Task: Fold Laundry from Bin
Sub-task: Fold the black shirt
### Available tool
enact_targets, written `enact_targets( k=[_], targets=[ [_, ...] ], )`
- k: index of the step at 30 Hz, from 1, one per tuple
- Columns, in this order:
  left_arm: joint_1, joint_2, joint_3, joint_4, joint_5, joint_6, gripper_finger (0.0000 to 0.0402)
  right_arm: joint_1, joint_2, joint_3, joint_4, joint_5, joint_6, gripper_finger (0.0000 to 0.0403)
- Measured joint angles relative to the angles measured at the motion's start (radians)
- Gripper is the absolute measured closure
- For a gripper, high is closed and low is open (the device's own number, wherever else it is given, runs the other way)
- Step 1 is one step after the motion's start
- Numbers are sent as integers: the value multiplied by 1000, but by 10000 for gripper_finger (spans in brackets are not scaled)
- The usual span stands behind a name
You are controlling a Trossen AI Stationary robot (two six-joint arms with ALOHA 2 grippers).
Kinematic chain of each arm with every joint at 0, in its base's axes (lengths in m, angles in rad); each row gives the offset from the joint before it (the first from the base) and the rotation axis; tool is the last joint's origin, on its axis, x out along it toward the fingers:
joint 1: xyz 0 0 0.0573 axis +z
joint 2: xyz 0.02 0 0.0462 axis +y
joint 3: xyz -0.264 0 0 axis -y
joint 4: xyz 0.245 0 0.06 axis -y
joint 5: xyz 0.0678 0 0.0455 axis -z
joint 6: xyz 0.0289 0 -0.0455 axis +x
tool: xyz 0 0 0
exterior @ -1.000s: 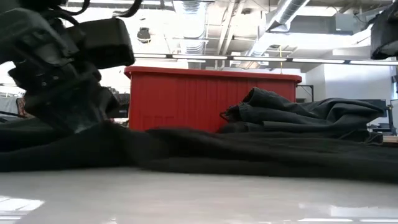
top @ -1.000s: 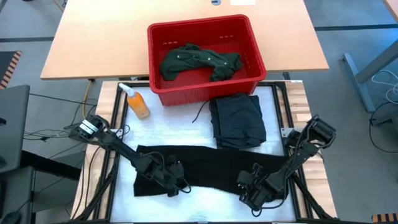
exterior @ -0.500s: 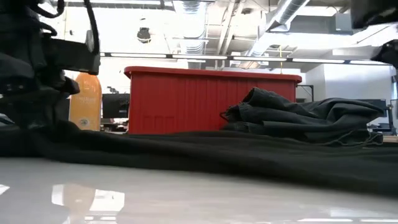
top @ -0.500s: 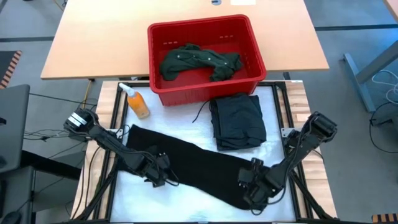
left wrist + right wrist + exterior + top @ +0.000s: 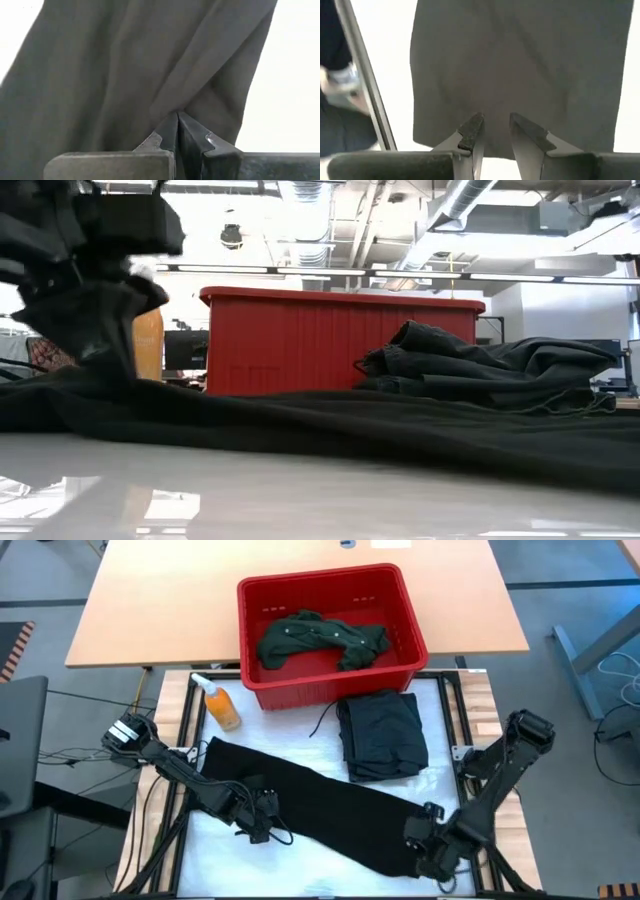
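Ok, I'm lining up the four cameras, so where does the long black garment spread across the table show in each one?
High view: black garment lies slantwise across the near table, between the two claws.
Low view: it fills the foreground, edge to edge.
Left wrist view: hanging folds, pinched in the shut left claw.
Right wrist view: flat cloth past the right claw.
Shared landmark: red bin, also in the low view.

Bin [image 5: 405, 605] behind folded laundry [image 5: 382, 735] (bottle [image 5: 219, 704] left).
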Motion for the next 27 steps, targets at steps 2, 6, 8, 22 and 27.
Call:
enact_targets(
  k=[2,6,8,22,27],
  targets=[
    [1,0,24,-1,-13,79,401,44,10,0,2,-5,-28,285],
    [2,-1,71,2,-9,238,396,124,33,0,59,-40,-90,285],
    [2,-1,79,1,-8,299,388,161,45,0,78,-51,-135,285],
    [5,110,82,680,53,562,277,239,210,0,178,-50,-209,285],
    [13,204,83,892,54,585,263,202,225,8,224,-50,-178,285]
  ],
)
